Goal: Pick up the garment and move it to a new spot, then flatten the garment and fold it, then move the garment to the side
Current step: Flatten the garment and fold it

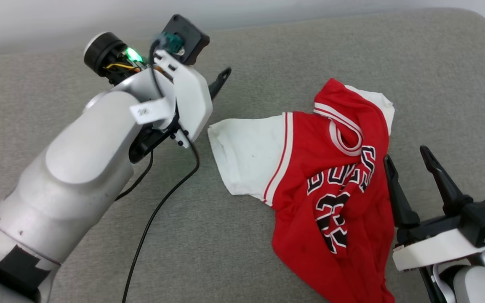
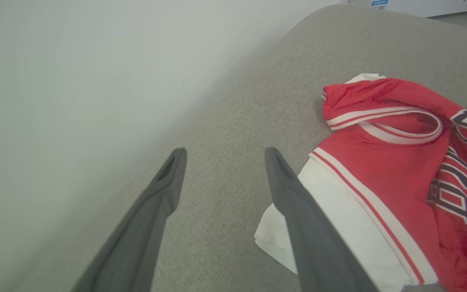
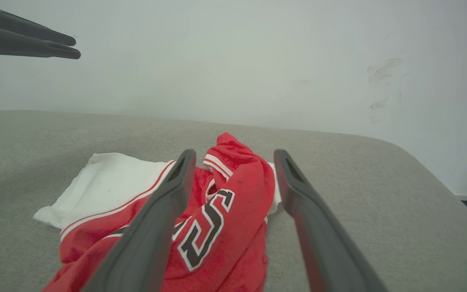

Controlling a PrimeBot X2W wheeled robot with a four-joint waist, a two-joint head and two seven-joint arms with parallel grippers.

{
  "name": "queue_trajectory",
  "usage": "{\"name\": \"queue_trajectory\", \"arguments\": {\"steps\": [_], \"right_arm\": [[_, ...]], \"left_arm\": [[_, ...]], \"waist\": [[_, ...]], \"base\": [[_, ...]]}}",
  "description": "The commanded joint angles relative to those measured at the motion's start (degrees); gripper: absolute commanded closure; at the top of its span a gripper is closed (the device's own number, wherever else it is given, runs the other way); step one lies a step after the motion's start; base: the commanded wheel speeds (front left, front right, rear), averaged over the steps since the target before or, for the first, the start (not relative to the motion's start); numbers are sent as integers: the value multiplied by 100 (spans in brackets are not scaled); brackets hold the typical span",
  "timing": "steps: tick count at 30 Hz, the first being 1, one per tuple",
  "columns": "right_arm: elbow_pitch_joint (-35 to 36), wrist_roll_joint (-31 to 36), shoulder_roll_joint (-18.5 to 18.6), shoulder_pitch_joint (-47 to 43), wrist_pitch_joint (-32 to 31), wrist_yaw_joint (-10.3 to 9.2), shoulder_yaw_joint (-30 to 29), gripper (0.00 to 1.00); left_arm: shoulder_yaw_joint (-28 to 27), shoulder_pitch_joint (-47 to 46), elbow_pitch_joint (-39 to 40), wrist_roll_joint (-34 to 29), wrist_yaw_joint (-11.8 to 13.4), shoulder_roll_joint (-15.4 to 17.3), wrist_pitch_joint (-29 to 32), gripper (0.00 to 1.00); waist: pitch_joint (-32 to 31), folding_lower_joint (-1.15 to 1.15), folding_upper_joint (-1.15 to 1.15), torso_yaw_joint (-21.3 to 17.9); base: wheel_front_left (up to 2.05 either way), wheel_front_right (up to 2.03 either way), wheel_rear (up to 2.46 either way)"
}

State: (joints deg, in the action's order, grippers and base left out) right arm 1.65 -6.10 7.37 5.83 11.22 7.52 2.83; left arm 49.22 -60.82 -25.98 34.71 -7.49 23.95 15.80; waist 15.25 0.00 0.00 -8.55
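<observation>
The left arm (image 1: 86,168) reaches in from the near left, a black cable (image 1: 162,206) trailing under it across the grey padded surface (image 1: 267,54). The left gripper (image 2: 225,152) has its jaws spread wide and holds nothing. It hangs to the left of the garment (image 1: 331,168). In the left wrist view one finger crosses the edge of the white sleeve (image 1: 246,155), and in the right wrist view both fingers show high against the wall (image 3: 233,61), so they are raised off the fabric.

The garment lies right of centre on the padded surface. Bare grey fabric stretches to its left and beyond it, up to the far edge where the surface meets the wall. At the far right the surface rounds off into a corner.

The garment is crumpled. One white sleeve is spread fairly flat to the left, bordered by red-and-white striped trim. The red body is bunched in folds, the striped collar stands open as a loop, and the black, white-outlined letters and numbers twist across the creases. A bit of white peeks out at the far side.

The right gripper (image 1: 406,154) is at the garment's right edge, jaws spread and empty, one finger over the red hem. I cannot tell whether it touches.
</observation>
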Motion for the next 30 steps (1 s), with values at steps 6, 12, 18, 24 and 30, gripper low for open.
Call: {"name": "queue_trajectory", "arguments": {"steps": [6, 12, 18, 24, 30], "right_arm": [[-70, -8, 111, 340, -2, -6, 119, 0], [-122, -17, 93, 544, 46, -6, 233, 0], [-210, -3, 62, 815, 79, -6, 432, 0], [-327, 37, 51, 1038, 147, -6, 513, 0], [-427, 45, 27, 1058, 169, -6, 527, 0]], "left_arm": [[1046, -634, -185, 1135, 16, 200, 1438, 0], [1810, -1001, -347, 1887, 15, 288, 2253, 0], [2206, -1085, -775, 2095, 15, 211, 2328, 0], [2441, -722, -770, 2122, 12, 197, 2568, 36], [2434, -725, -602, 1966, 9, 287, 2167, 100]], "waist": [[244, 0, 0, -245], [479, 0, 0, -369], [732, 0, 0, -496], [873, 0, 0, -531], [796, 0, 0, -436]], "base": [[0, 0, 0], [0, 0, 0], [0, 0, 0], [0, 0, 0], [0, 0, 0]]}}
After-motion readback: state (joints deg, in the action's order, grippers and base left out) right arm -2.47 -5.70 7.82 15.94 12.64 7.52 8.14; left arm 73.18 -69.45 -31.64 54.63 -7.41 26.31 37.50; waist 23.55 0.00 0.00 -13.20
